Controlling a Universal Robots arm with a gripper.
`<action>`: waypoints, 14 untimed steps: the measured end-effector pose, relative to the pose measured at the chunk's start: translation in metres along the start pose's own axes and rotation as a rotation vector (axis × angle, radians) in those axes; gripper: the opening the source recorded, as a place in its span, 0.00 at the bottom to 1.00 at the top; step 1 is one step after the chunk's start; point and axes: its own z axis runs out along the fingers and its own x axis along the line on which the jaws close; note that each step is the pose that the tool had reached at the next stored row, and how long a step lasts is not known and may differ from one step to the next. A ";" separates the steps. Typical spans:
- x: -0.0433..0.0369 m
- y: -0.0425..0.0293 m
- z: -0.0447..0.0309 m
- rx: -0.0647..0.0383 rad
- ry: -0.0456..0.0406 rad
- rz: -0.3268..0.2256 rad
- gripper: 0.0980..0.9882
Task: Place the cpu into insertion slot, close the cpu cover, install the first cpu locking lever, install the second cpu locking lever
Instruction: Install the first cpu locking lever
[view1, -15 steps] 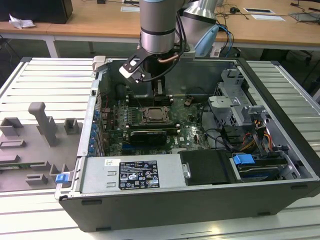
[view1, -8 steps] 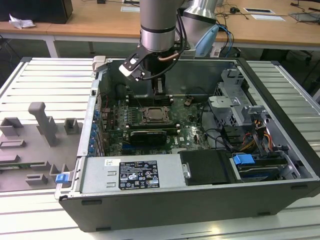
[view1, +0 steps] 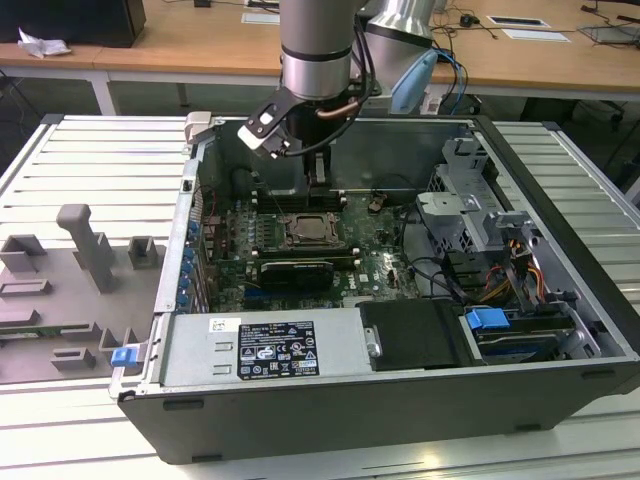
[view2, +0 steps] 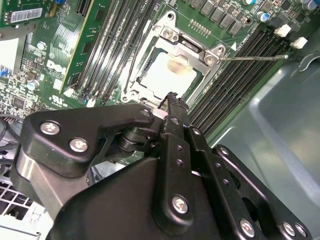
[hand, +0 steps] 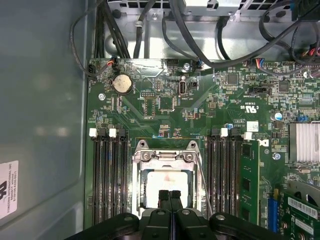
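Closest is my claw (hand: 169, 194), pinched tight on nothing, above the cpu (hand: 155, 187). I see the cpu cover (hand: 162, 156) lying flat around that pale chip.

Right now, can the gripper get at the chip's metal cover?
Probably yes: the gripper hangs just over the cover and chip, with nothing between them, and the case is open above.

From where I stand, the arm (view1: 315, 45) is a fat silver-grey cylinder ringed by a black band, with a pale blue joint cap (view1: 412, 80), black cables (view1: 367, 62) alongside, and a matte black gripper (view2: 172, 100) of linked plates studded with silver screws (view2: 180, 204).
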 end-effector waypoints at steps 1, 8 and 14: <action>0.0000 0.0000 -0.0004 0.000 -0.0001 0.000 0.01; 0.0000 0.0002 -0.0038 0.000 -0.0002 0.000 0.01; 0.0001 0.0008 -0.0129 0.000 -0.0003 0.000 0.01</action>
